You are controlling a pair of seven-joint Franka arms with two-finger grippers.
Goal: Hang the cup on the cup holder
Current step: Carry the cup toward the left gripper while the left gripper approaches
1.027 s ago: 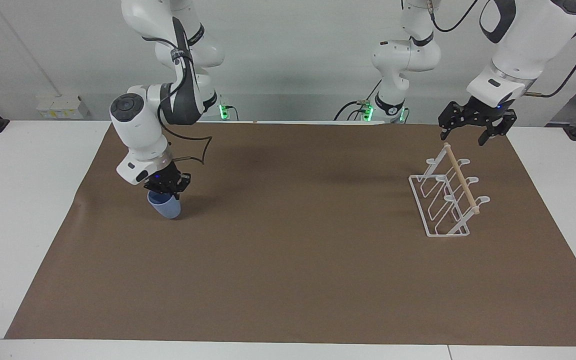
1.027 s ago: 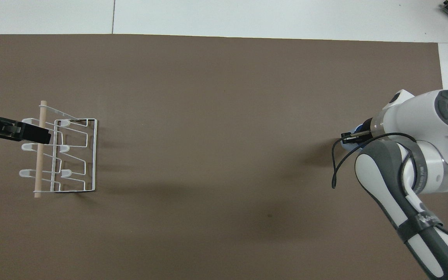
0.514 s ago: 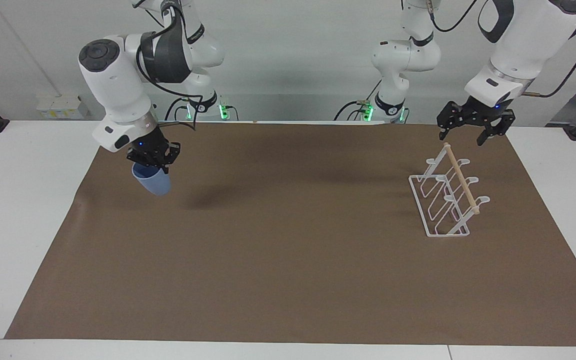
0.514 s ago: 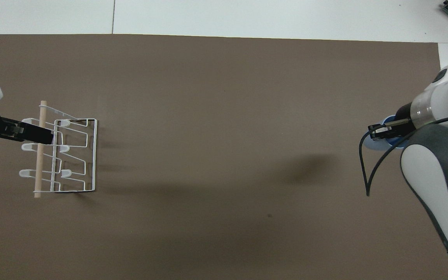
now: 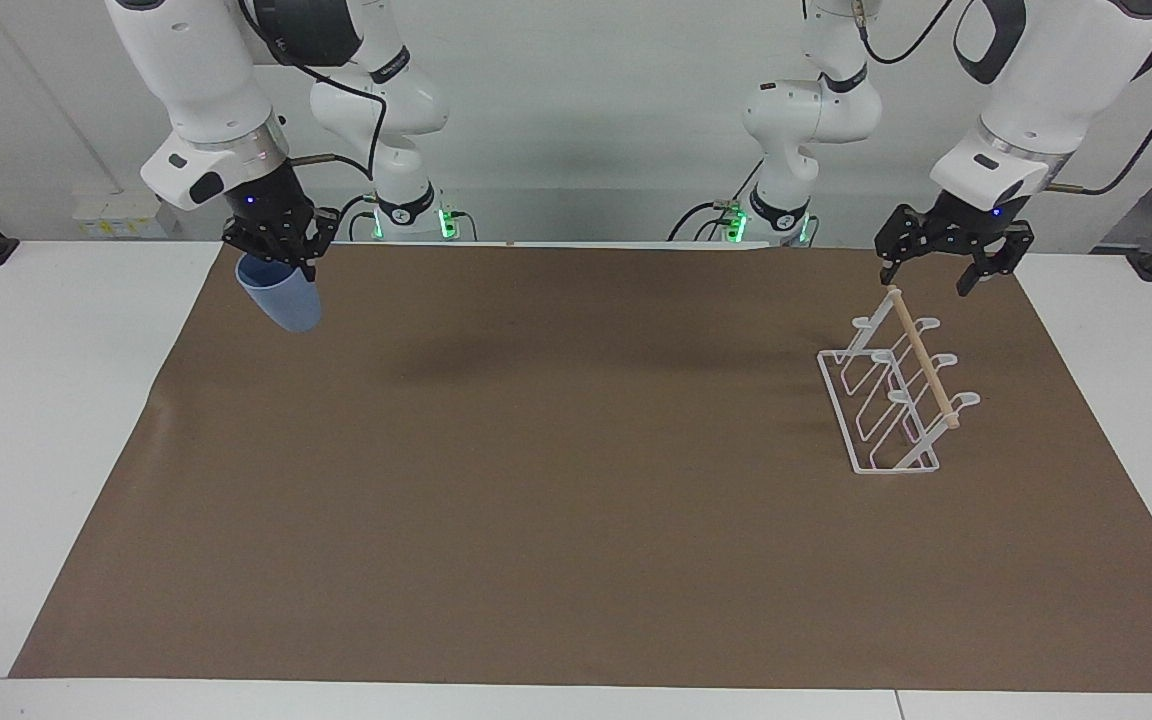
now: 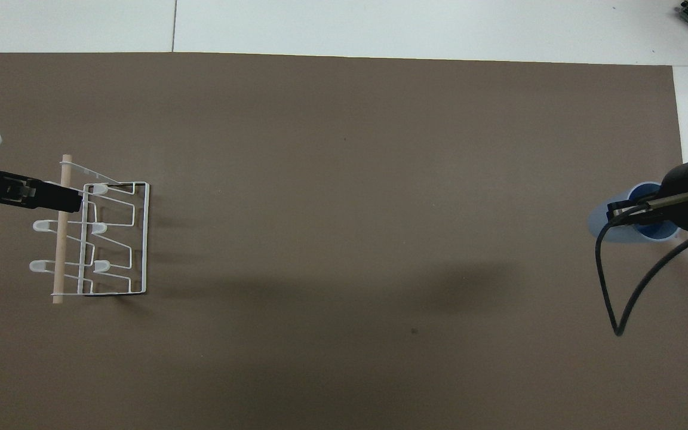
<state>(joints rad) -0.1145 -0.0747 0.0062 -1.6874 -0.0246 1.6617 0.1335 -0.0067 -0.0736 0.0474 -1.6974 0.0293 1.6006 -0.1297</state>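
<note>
The light blue cup [image 5: 286, 298] hangs tilted in my right gripper [image 5: 272, 256], which is shut on its rim, high over the mat's edge at the right arm's end of the table. In the overhead view the cup [image 6: 617, 230] shows its open mouth under the right gripper [image 6: 648, 210]. The white wire cup holder [image 5: 926, 365] with its wooden dowel stands at the left arm's end. My left gripper [image 5: 924, 278] is open and hovers high above the holder. In the overhead view the left gripper [image 6: 62, 199] overlaps the cup holder [image 6: 59, 251].
A brown mat [image 5: 576, 480] covers most of the white table [image 5: 26, 420]. A black cable [image 6: 610, 280] loops down from the right wrist. The arms' bases stand at the table's robot end.
My right gripper has lifted the cup from the mat, almost straight up. The left gripper has barely moved.
</note>
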